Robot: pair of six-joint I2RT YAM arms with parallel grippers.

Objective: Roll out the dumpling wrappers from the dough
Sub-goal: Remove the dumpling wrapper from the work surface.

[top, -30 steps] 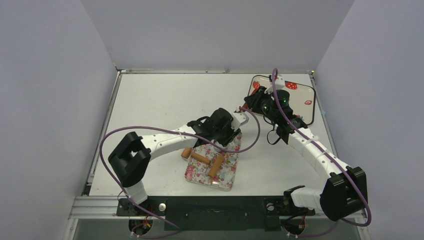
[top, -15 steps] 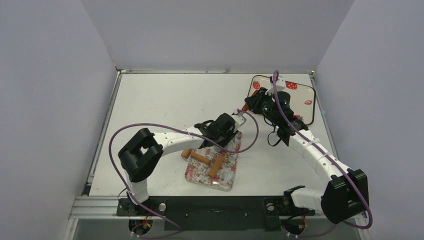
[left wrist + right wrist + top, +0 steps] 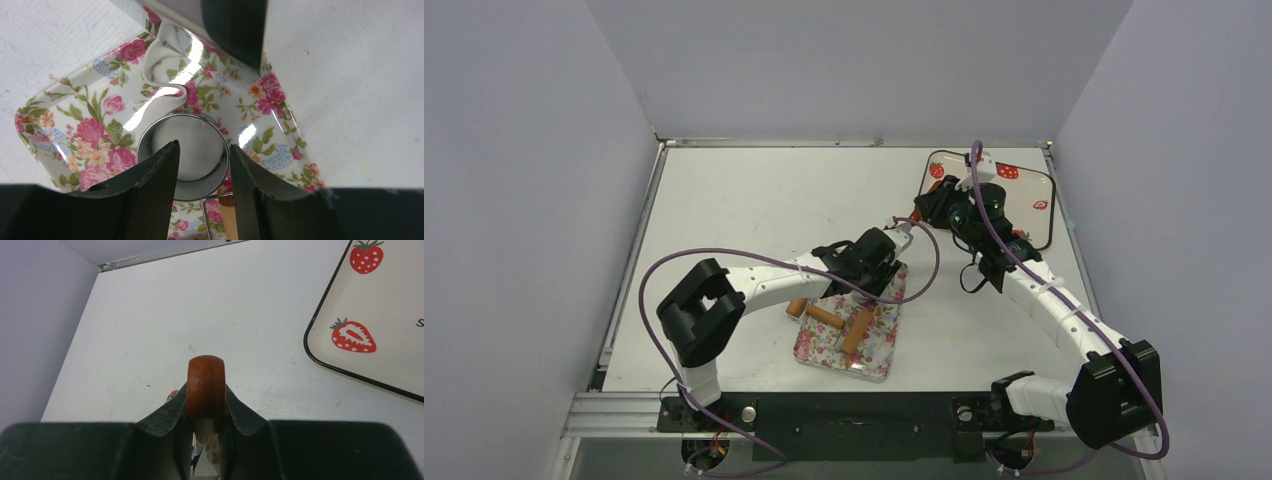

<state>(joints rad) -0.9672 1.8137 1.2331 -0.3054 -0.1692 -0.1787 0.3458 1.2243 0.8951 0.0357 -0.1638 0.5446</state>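
A floral tray (image 3: 90,135) was set on the white table (image 3: 754,200), left of centre and towards the near edge. On its far side a thin, looped strip of white dough (image 3: 162,50) was laid, running down to a hollow metal ring (image 3: 183,116) that stood near the middle of the tray. Within the ring a flat white round dumpling wrapper (image 3: 197,155) was enclosed, filling it. On the near part of the tray a brown wooden roller (image 3: 827,316) was laid, with a second brown wooden piece (image 3: 858,330) just beside it on the right. At the far right corner of the table a white strawberry tray (image 3: 385,310) with a dark rim was placed, partly hidden in the overhead view by the right arm. The left gripper (image 3: 202,146) was held low over the floral tray with its fingers spread apart and nothing pinched between them; the wrapper and the right part of the ring were seen through the gap, and whether the fingertips touched the ring could not be told. The right gripper (image 3: 206,390) was pressed together on the rounded red-brown handle of the spatula (image 3: 205,375), which was held beyond the far right corner of the floral tray, by the left edge of the strawberry tray.
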